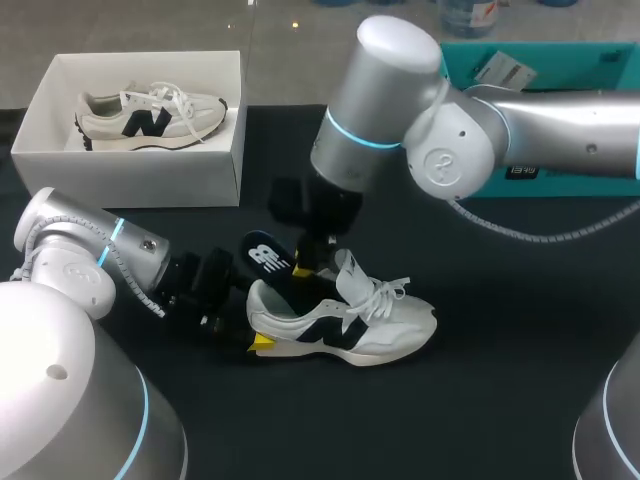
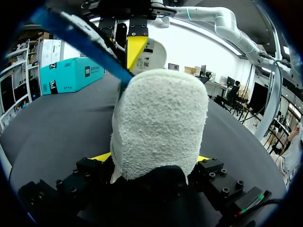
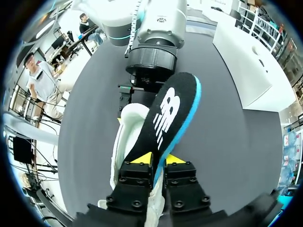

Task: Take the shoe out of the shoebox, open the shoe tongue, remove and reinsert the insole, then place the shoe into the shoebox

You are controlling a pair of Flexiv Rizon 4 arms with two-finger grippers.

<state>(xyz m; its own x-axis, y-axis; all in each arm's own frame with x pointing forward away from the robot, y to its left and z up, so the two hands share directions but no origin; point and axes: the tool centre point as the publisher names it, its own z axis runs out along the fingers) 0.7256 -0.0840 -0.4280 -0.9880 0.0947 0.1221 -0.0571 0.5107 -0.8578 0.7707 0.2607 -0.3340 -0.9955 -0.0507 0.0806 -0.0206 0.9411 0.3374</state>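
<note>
Here, the left gripper [image 2: 154,158] clamps the heel of the shoe [image 1: 375,325] while the right gripper [image 3: 158,160] pinches the insole [image 3: 170,113], fingers nearly closed

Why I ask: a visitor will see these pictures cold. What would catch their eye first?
The black, blue-edged insole stands out, pinched in the right gripper and angled up over the white sneaker at mid-table. The left gripper clamps that sneaker's heel from both sides. A second sneaker lies in the white shoebox at the table's far left.
</note>
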